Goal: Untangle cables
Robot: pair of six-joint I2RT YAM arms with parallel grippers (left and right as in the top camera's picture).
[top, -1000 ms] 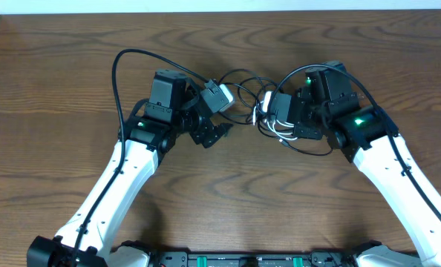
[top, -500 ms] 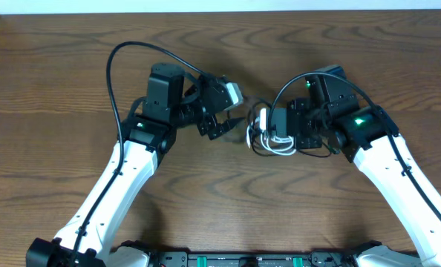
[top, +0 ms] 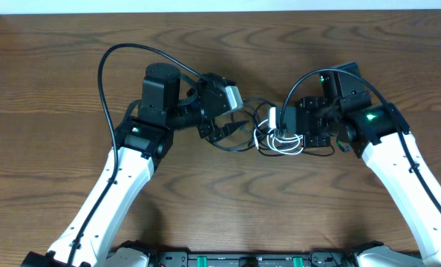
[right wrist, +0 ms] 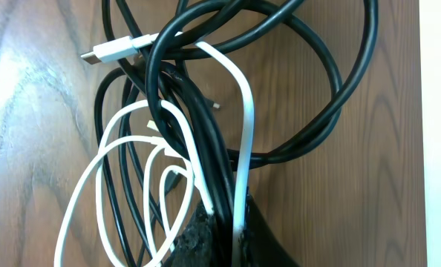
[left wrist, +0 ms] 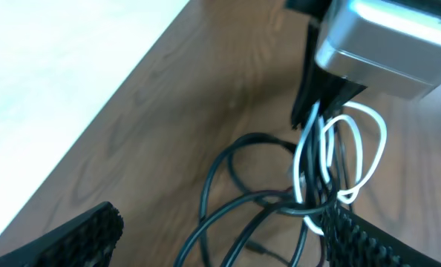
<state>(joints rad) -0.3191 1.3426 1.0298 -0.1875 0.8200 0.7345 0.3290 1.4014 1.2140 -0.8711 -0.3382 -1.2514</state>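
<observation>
Table: brown wood-grain surface, with a pale edge strip along the top of frame. One tangle of cables, black with a white cord, hangs from the right gripper above it near centre.

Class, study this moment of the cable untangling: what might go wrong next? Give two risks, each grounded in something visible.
1. The right hand pinches the white cord and black cords together; pulling may tighten the tangle rather than loosen it.
2. The open left hand straddles several loops; closing might catch more than one strand.
</observation>
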